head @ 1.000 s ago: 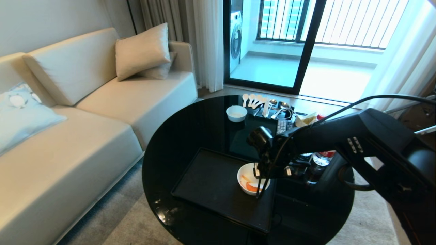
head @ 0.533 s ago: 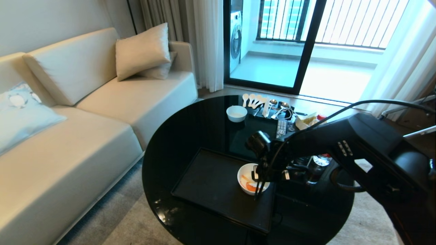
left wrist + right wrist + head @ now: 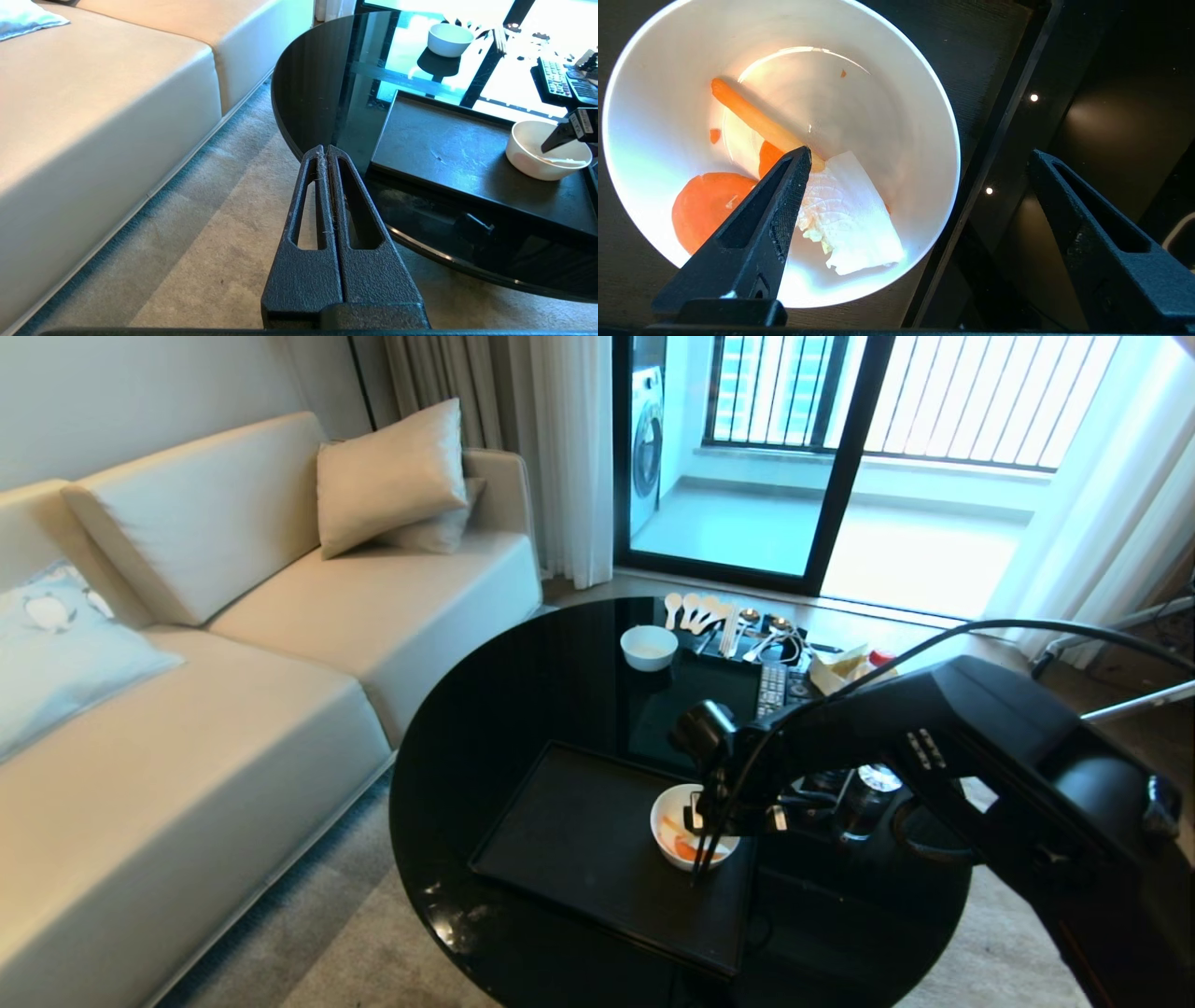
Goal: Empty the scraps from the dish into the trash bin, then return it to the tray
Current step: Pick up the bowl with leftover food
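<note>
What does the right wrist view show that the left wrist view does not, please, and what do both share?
Only the right wrist view shows the carrot stick and orange slices inside the bowl. It also shows the right claw open, one finger over the bowl, the other beyond its rim.

Only the left wrist view shows the left claw shut beside the table, the sofa and a smaller bowl.

Both show the bowl on the black tray.
</note>
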